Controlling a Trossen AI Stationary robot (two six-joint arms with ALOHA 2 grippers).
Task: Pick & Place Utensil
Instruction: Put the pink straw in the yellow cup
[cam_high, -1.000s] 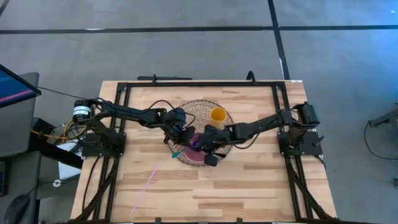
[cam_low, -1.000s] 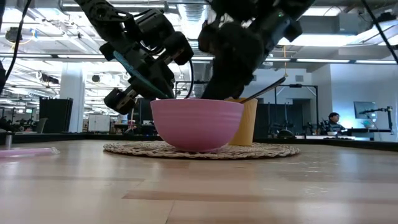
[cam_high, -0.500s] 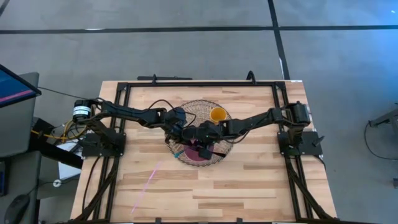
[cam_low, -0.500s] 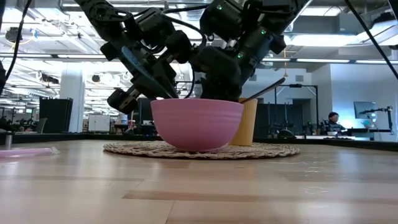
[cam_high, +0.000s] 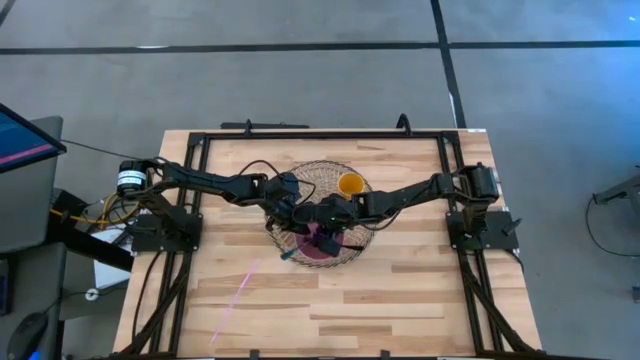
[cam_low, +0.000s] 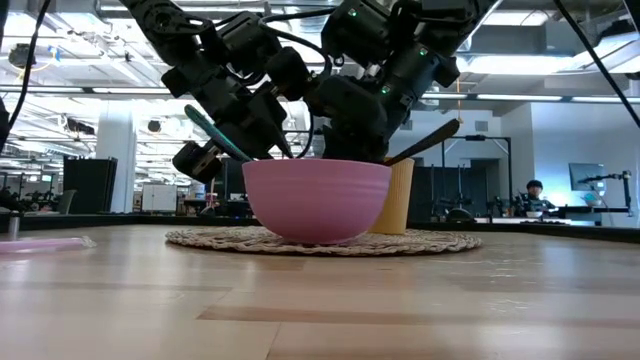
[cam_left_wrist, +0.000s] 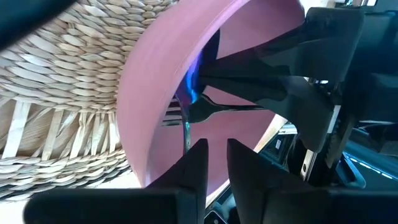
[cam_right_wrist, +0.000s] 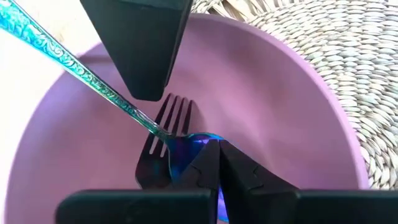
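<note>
Both grippers meet inside pink bowl (cam_right_wrist: 298, 143) on woven placemat (cam_high: 365, 235); right gripper (cam_right_wrist: 213, 163) clamped on iridescent spoon (cam_right_wrist: 163, 132); left gripper (cam_left_wrist: 211, 152) fingers nearly together, grip undeterminable

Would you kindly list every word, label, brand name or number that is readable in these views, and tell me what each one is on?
No readable text appears in any view.
Iridescent blue metal spoon: embossed scrollwork on the handle, no letters.
Pink plastic bowl: plain.
Yellow cup: plain.
Round woven straw mat: plain.
Monitor beside the table: lit, too small to read.
Distant room screens in the low view: too blurred to read.
</note>
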